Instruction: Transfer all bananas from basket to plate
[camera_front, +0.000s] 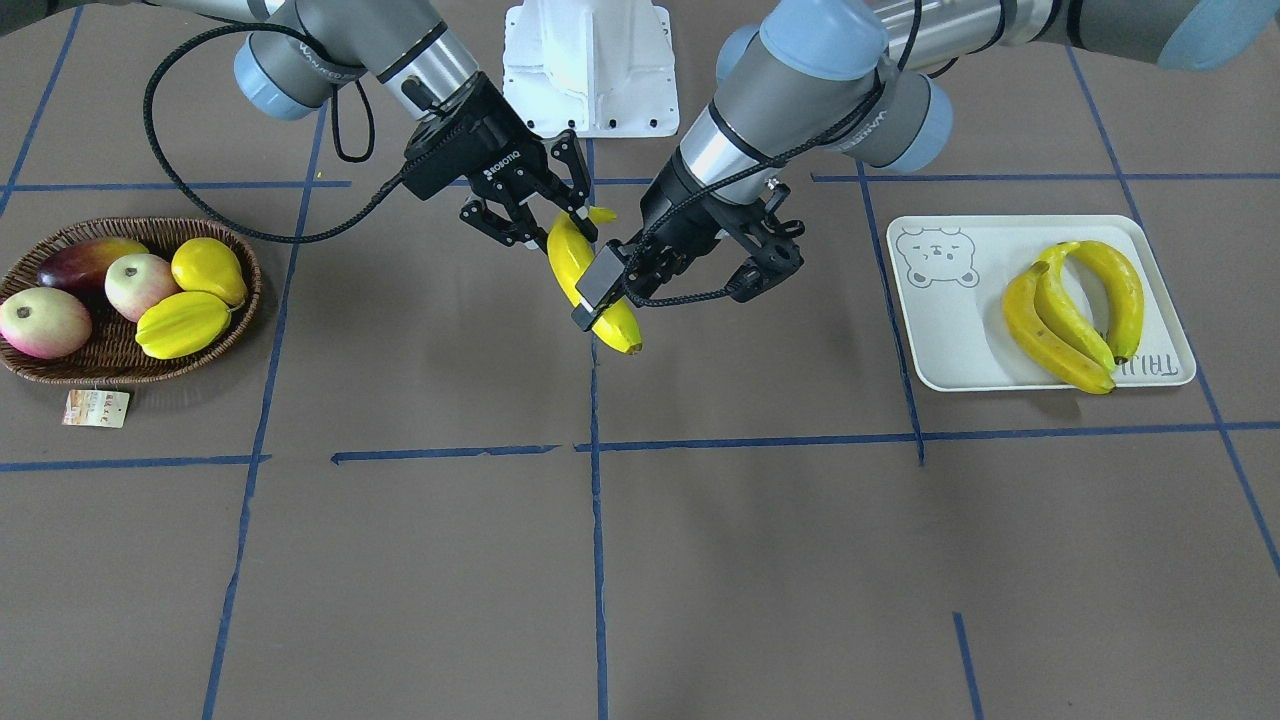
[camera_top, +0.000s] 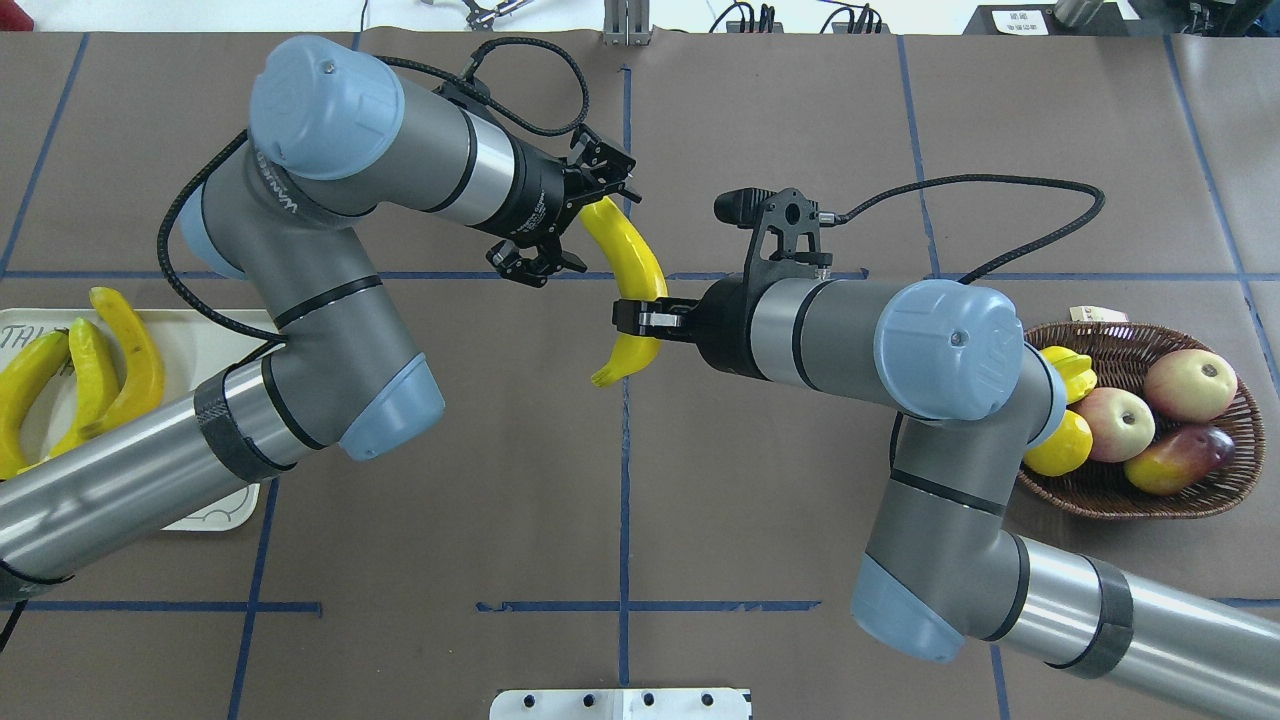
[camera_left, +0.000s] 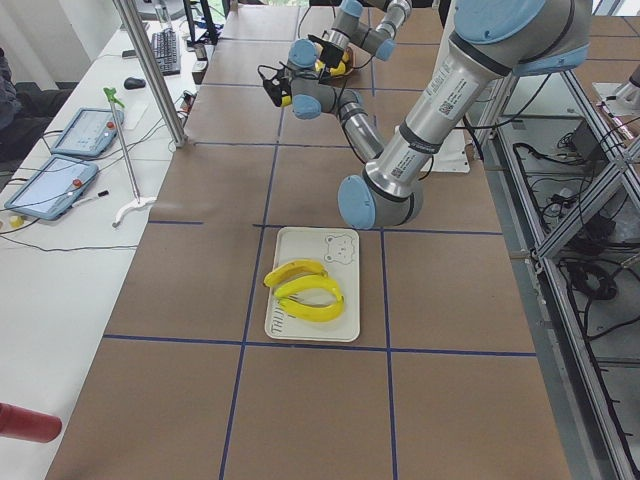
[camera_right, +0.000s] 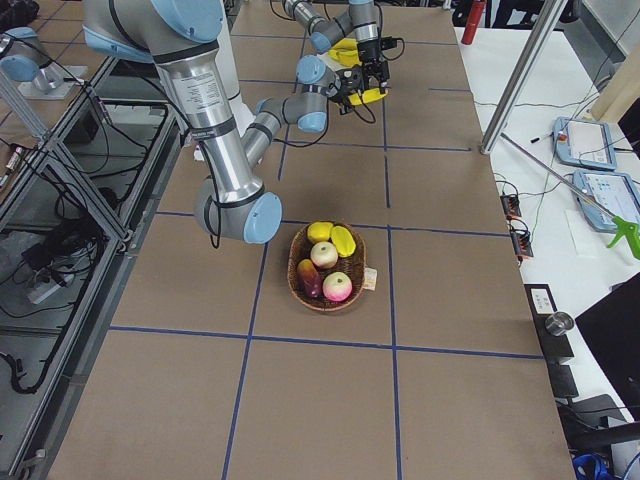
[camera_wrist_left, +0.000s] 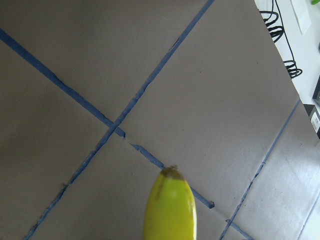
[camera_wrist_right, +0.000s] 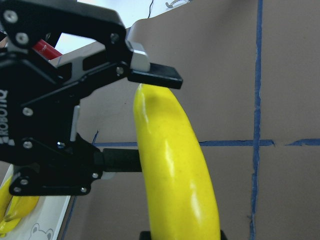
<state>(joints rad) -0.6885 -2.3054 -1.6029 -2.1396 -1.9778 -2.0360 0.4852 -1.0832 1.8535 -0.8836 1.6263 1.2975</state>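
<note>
Over mid counter (camera_top: 700, 500), far from plate (camera_front: 950, 340) and basket (camera_front: 105, 350), right hand (camera_top: 640, 318) clamps 1 banana (camera_top: 643, 268); left hand (camera_top: 580, 222) gapes round its end.

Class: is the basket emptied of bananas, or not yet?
Emptied: the basket holds only other fruit. Three bananas lie on the plate; the fourth banana is held in the right gripper.

Banana (camera_front: 568, 262) between basket (camera_front: 60, 375) and plate (camera_front: 955, 335)

Brown table (camera_front: 700, 560) bears basket (camera_front: 90, 372) and plate (camera_front: 960, 330).
</note>
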